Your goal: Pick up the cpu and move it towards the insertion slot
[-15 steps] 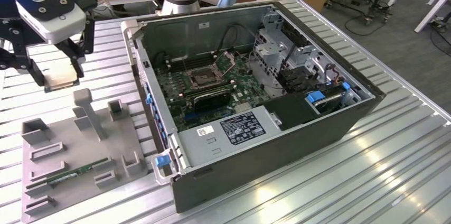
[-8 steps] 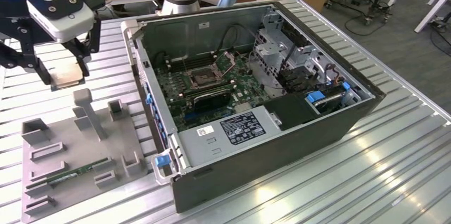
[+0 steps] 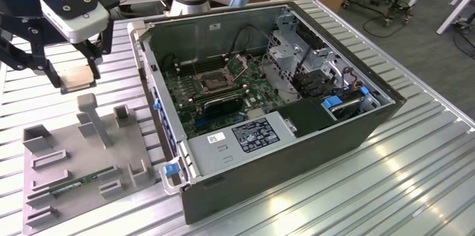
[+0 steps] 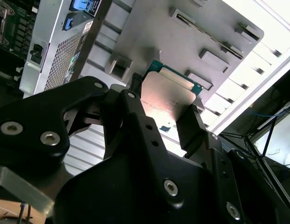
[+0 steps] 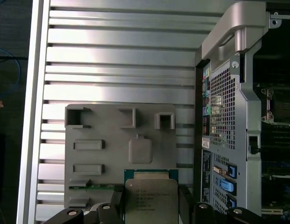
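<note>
One cpu (image 4: 169, 88) tight between slightly parted end effector (image 4: 162, 99) fingers (image 4: 191, 127)

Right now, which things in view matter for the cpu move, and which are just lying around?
In the job:
cpu, clamped in the fingers
insertion slot, inside the computer case

Lying about:
memory stick, on the grey fixture tray
power supply

An open computer case (image 3: 297, 152) is laid on a ribbed metal table (image 3: 401, 191). Beside it, at the exterior view's left, a grey holder tray (image 3: 74, 142) is placed, and a green memory stick (image 3: 82, 182) is seen in it.
</note>
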Robot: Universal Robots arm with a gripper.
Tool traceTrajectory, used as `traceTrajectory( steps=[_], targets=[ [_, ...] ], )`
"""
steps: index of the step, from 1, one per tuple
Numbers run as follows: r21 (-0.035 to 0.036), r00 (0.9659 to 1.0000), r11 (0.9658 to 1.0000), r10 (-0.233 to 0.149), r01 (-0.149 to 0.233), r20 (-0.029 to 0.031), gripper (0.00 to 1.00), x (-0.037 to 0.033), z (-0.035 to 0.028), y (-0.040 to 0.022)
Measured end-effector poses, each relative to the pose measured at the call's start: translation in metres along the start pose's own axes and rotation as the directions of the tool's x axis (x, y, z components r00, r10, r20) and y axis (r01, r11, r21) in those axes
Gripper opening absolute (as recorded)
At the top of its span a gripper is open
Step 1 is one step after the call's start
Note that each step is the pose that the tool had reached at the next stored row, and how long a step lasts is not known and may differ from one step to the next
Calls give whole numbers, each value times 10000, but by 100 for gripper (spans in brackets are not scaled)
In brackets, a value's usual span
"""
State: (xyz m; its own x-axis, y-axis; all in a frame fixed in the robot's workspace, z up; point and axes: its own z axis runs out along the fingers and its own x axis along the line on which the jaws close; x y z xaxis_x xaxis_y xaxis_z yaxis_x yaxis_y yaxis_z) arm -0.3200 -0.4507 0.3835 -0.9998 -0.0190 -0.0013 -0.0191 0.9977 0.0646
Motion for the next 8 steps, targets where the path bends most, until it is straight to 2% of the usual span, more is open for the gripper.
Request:
traceTrajectory(
  steps=[8],
  targets=[
    [-1, 10000, 10000, -1, 1, 1, 55, -110, 1, -2]
  ],
)
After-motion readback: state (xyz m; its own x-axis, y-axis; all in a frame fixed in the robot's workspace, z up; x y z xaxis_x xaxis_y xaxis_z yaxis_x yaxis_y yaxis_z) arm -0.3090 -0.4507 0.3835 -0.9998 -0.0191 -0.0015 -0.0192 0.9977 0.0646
